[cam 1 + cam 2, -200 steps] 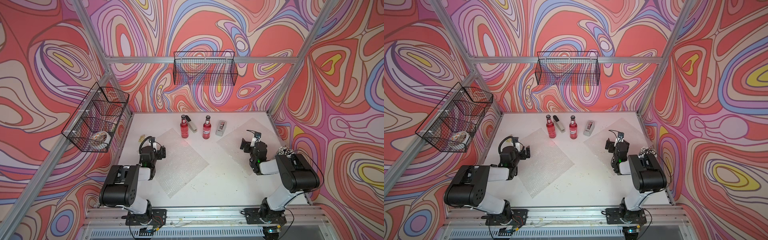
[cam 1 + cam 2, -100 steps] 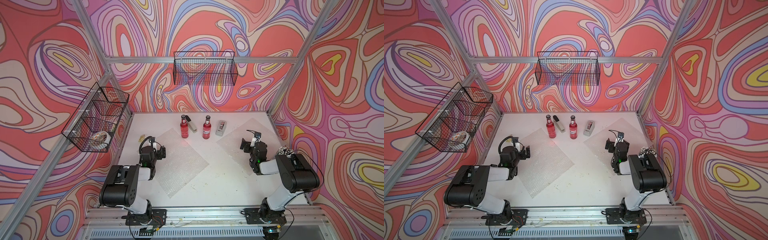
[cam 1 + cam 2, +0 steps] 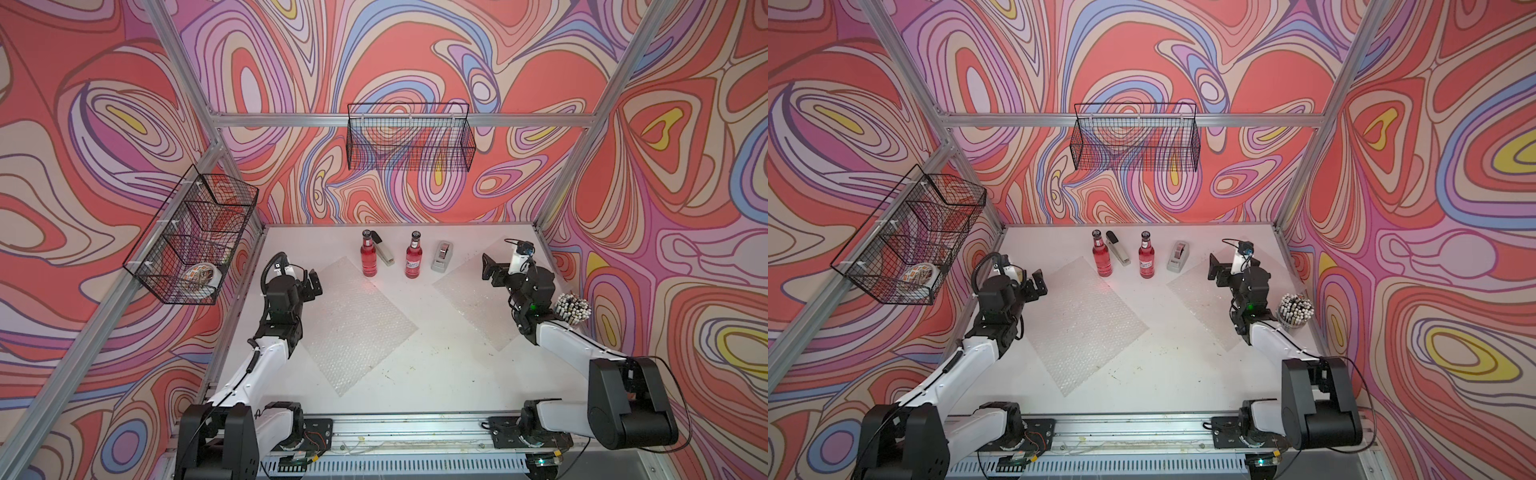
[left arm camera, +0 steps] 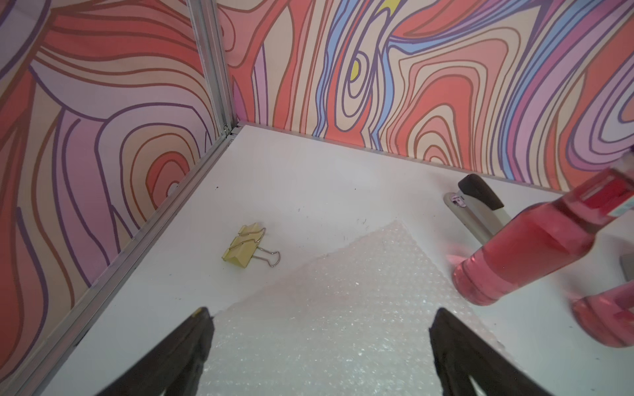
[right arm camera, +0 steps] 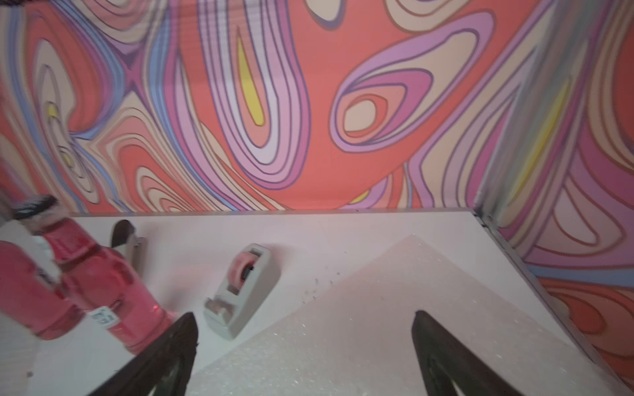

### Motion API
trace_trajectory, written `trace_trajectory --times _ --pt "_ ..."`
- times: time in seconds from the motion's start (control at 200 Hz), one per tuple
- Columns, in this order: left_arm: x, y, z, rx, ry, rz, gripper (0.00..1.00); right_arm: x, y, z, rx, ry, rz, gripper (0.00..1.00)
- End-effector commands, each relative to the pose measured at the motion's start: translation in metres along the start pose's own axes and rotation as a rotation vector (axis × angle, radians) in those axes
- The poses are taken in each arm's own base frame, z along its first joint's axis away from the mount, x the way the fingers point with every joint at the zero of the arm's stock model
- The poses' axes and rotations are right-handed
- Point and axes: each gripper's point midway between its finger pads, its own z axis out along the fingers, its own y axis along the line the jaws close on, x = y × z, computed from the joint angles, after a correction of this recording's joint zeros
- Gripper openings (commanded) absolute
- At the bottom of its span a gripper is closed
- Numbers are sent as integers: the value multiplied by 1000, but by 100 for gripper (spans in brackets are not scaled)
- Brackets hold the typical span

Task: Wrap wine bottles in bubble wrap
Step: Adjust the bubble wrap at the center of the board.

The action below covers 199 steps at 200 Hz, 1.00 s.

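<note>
Both top views: a white table (image 3: 436,365) between patterned walls, one arm at each side.

Upright near the back wall, side by side with a gap between: a plain bottle (image 3: 368,259) and a labelled bottle (image 3: 414,262), both full of pink-red liquid, dark-capped and well apart from either gripper. Lying just behind the plain bottle, angled toward the gap: a stapler (image 3: 382,249). Just beside the labelled bottle, on the right arm's side: a tape dispenser (image 3: 442,255).

Flat on the table, one corner pointing to the back wall: the left sheet of bubble wrap (image 3: 357,324), its far edge just beside the plain bottle's base; touching or not, impossible to tell. Likewise flat, with an edge near the tape dispenser and partly hidden under the right arm: the right sheet of bubble wrap (image 3: 478,299).

Left gripper (image 3: 311,284): raised over the outer edge of the left sheet, jaws spread wide, holding nothing. Left wrist view: black fingers (image 4: 171,353) far apart, only bubble wrap between them; beyond the sheet, on bare table, a yellow binder clip (image 4: 245,248).

Right gripper (image 3: 492,270): raised over the right sheet, jaws equally wide, also empty. Right wrist view: somewhat blurred, fingers (image 5: 161,356) far apart over bubble wrap.
</note>
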Motion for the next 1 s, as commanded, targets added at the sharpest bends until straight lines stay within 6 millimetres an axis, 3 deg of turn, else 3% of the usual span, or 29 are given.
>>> trace_trajectory --times 0.0,0.15,0.29,0.441,0.601,0.796,0.991 --pt "48 25 -27 -157 309 -145 100 10 44 -11 -257 114 76 98" --pt "69 30 -60 -208 484 -201 100 -7 78 -26 -428 142 71 98" --pt "90 30 -74 -213 574 -240 100 -11 102 -32 -513 163 67 98" --pt "130 32 -71 -272 728 -303 100 1 132 -32 -585 208 46 98" --pt "159 30 -59 -279 764 -384 99 12 156 -32 -622 227 35 98" --pt "190 44 -56 -375 828 -377 90 24 175 -32 -647 256 4 98" --pt "206 43 -47 -374 848 -395 74 26 181 -34 -660 262 0 98"
